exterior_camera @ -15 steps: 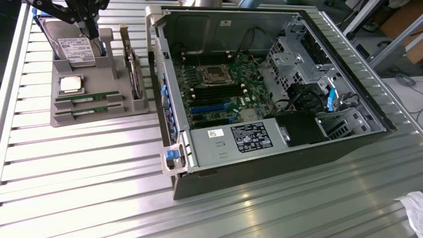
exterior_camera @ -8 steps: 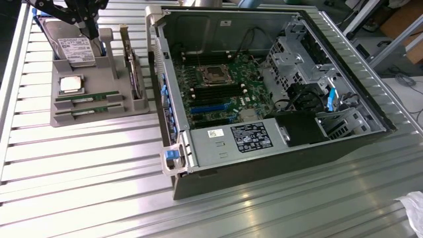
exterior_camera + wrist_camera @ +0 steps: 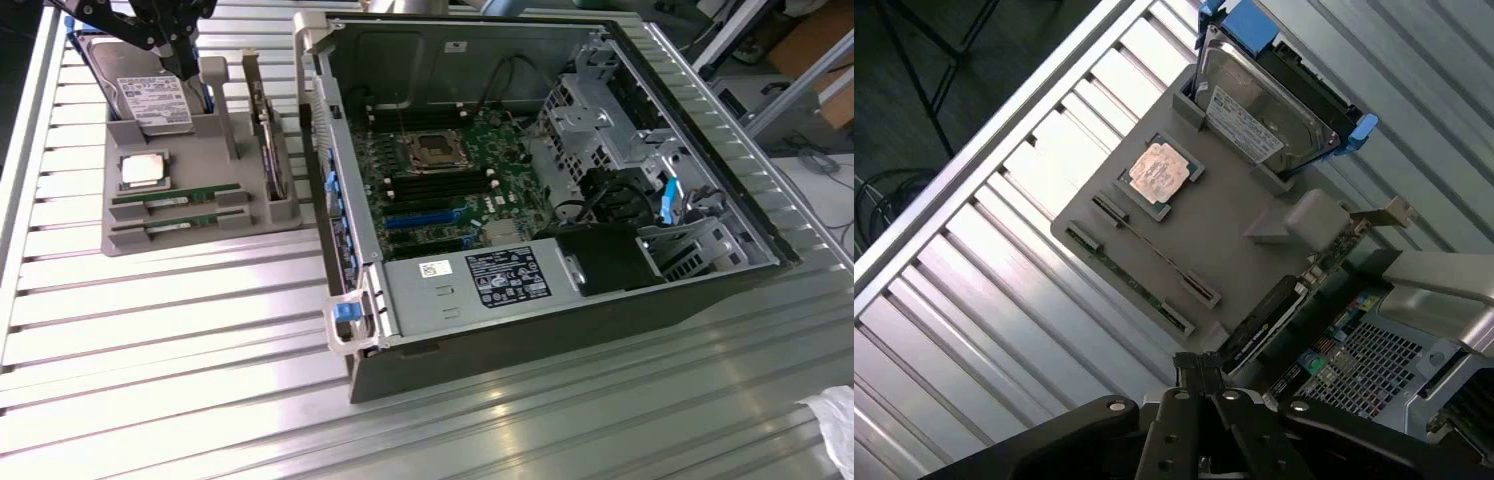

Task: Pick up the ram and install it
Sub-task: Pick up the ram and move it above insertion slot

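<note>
Two green ram sticks stand on edge in slots at the front of a grey holder tray (image 3: 254, 140): one ram stick (image 3: 178, 197) behind, the other ram stick (image 3: 180, 223) in front. In the wrist view they are thin lines, the ram stick (image 3: 1154, 250) nearer the CPU and the outer ram stick (image 3: 1126, 280). My gripper (image 3: 171, 48) hangs high over the tray's front part, well above both sticks. Its black fingers (image 3: 1184, 385) are together, shut on nothing. The open computer case (image 3: 350, 120) lies beside the tray, with the motherboard (image 3: 454, 185) exposed.
The tray also carries a silver hard drive (image 3: 144, 100), a square CPU (image 3: 143, 170) and an upright card (image 3: 274, 160). Inside the case are a power supply (image 3: 487, 280) and a drive cage (image 3: 601, 120). A ribbed metal table (image 3: 174, 380) lies under everything; its edge is beyond the tray.
</note>
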You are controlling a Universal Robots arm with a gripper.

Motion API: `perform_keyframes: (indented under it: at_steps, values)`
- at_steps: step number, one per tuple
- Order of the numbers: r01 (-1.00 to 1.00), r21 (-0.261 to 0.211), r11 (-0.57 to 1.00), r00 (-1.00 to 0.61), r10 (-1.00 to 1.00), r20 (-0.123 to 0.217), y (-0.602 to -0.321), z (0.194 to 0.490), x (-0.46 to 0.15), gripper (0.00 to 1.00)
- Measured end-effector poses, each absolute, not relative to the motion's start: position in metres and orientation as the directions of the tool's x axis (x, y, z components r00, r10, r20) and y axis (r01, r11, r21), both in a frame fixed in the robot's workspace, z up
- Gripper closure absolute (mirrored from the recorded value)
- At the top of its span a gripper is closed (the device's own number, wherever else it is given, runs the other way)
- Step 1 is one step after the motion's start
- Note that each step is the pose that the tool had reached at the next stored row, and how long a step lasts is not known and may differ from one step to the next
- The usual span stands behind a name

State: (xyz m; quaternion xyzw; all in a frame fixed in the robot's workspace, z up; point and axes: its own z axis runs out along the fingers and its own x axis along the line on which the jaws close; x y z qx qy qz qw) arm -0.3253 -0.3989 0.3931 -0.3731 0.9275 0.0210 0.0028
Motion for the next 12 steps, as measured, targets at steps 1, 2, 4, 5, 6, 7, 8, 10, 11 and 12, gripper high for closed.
perform_keyframes:
  at_steps: [1,2,4,5,6,7,8,10,11,12]
  values:
    - [-0.701,0.037,0.712,-0.713,-0.701,-0.021,-0.3990,0.3931,-0.3253,0.89]
    - [-0.707,0.037,0.707,-0.707,-0.706,-0.021,-0.3989,0.3931,-0.3253,0.89]
    - [-0.719,0.036,0.694,-0.695,-0.719,-0.020,-0.3990,0.3931,-0.3253,0.89]
    - [-0.724,0.036,0.689,-0.689,-0.724,-0.020,-0.3989,0.3931,-0.3253,0.89]
    - [-0.728,0.036,0.685,-0.685,-0.728,-0.020,-0.3989,0.3931,-0.3253,0.89]
    - [-0.733,0.036,0.679,-0.680,-0.733,-0.020,-0.3989,0.3931,-0.3253,0.89]
    - [-0.738,0.036,0.674,-0.675,-0.738,-0.020,-0.3989,0.3931,-0.3253,0.89]
    - [-0.750,0.036,0.660,-0.661,-0.750,-0.020,-0.3990,0.3931,-0.3253,0.89]
    - [-0.757,0.036,0.653,-0.653,-0.757,-0.020,-0.3989,0.3931,-0.3253,0.89]
    - [-0.765,0.036,0.643,-0.644,-0.765,-0.019,-0.3989,0.3931,-0.3253,0.89]
